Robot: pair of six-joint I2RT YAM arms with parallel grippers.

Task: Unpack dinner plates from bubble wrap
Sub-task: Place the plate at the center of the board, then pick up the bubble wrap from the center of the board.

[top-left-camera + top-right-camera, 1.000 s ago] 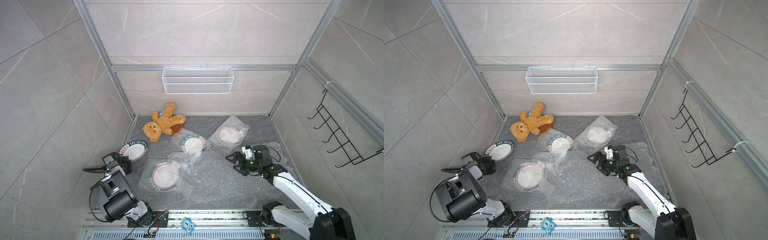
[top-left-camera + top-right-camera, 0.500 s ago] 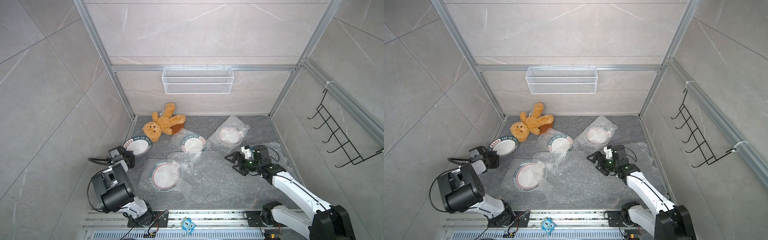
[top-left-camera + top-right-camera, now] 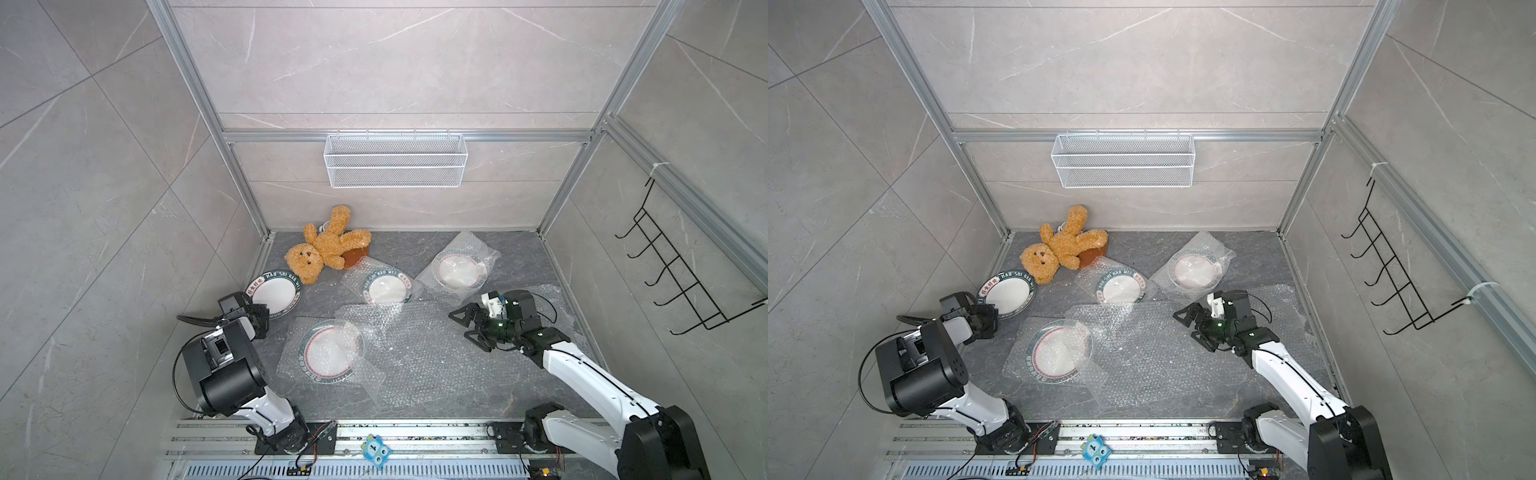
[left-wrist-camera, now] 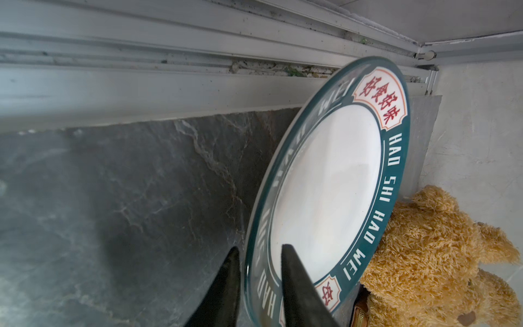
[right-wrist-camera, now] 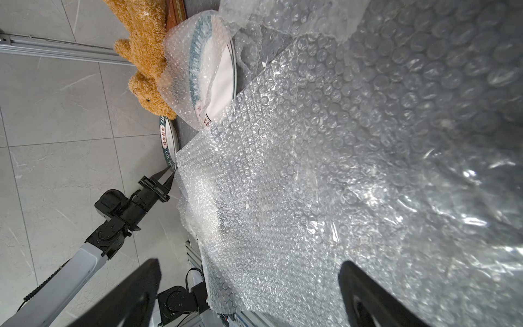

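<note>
Dark veined stone floor [image 3: 415,249] between pale tiled walls holds a fuzzy teddy bear [image 3: 328,249]. Against the bear's head lies one bare, glossy dinner plate [image 3: 274,293], round and green-banded. The left gripper [image 4: 260,247] straddles its rim, jaws slightly parted, with a sliver of gap beside one finger. Just past the bear's legs, three plates [image 3: 386,286] sit in crinkly bubble wrap [image 3: 359,268], their lettering blurred. Well away from the bear, the right gripper [image 3: 463,326] hangs spread wide and empty over a loose sheet [image 3: 415,353]. A brown thing under the bear is mostly hidden.

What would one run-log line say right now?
bare plate: down beside teddy bear | left hand: parted astride its rim | right hand: open above loose bubble wrap
</note>
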